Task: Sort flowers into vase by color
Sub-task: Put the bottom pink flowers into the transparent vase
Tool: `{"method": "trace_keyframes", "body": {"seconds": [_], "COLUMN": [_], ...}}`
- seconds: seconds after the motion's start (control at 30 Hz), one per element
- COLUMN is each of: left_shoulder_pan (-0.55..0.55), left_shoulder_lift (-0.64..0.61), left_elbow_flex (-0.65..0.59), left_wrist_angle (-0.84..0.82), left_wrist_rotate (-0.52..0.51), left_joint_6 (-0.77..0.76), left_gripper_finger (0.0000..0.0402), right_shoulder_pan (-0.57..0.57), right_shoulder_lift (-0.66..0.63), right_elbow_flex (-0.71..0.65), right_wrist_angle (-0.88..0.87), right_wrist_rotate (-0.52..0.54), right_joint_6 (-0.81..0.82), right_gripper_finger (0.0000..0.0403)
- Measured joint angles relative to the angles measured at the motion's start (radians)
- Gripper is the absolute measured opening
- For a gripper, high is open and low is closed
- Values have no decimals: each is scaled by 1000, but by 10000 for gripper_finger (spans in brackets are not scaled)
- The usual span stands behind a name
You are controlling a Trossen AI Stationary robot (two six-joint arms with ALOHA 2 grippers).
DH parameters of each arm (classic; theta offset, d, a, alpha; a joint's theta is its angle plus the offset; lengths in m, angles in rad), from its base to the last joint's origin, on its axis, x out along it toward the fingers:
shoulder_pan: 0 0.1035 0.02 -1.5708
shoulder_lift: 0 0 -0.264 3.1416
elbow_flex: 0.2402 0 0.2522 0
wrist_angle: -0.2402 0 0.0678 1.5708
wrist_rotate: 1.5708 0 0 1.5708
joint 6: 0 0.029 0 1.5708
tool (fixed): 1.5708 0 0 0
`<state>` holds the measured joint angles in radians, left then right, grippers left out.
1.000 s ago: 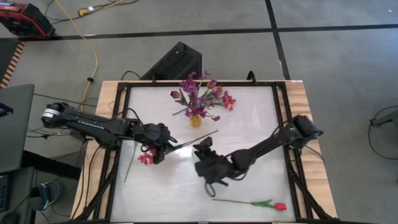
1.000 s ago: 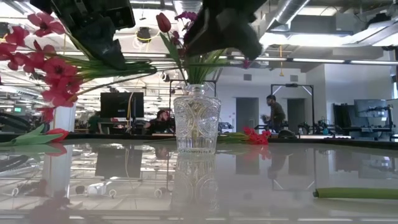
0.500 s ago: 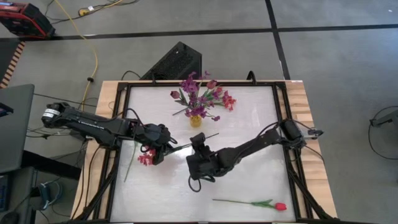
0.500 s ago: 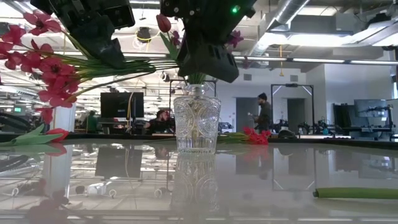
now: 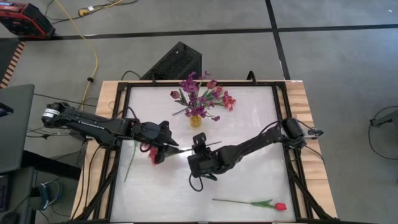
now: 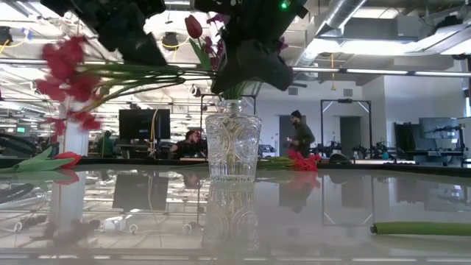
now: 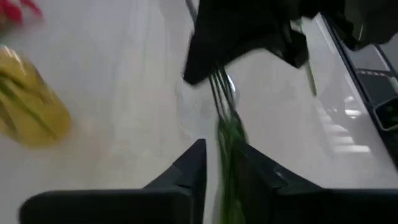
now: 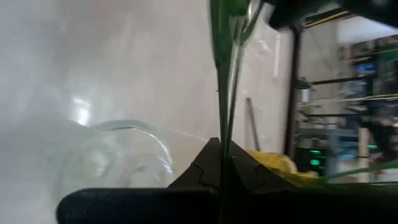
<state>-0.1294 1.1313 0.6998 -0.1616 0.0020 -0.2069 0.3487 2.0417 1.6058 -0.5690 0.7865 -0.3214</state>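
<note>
Stems (image 8: 222, 93) pinched between right gripper (image 8: 221, 163) jaws.

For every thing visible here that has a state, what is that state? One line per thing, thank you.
Left gripper: fingers slightly apart around the red-pink spray's stems.
Right gripper: shut on the same stems.
Red-pink spray: held off the table between both grippers.
Clear glass vase: upright, empty.
Red tulip: lying flat on the table, not held.
Table: carries the vase and tulip.

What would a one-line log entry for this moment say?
right gripper: shut on red-pink spray stem | left gripper: at same stem | red tulip: on table
</note>
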Motion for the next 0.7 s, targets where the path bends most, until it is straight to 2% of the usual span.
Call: {"method": "trace_keyframes", "body": {"seconds": [0.17,0.27,0.37,0.47,0.57,0.7], "left_shoulder_pan": [1,1,1,10,21,36], "left_shoulder_lift": [-9,-41,-79,-102,-102,-98], "left_elbow_flex": [0,1,-2,-44,-101,-180], "left_wrist_angle": [91,121,121,208,325,460], "left_wrist_rotate": [-18,-78,-148,-124,-71,-85], "left_joint_6": [102,175,270,322,335,346], "left_gripper_finger": [113,137,153,159,160,158], "right_shoulder_pan": [-4,-6,-10,-20,-41,-65], "right_shoulder_lift": [-4,-9,-21,-68,-151,-289], "right_elbow_flex": [0,0,-9,-41,-139,-322], "right_wrist_angle": [-9,-4,-3,36,172,423], "right_wrist_rotate": [-71,-171,-219,-302,-398,-478], "right_joint_6": [15,36,45,36,32,31], "right_gripper_finger": [24,24,24,24,24,24]}}
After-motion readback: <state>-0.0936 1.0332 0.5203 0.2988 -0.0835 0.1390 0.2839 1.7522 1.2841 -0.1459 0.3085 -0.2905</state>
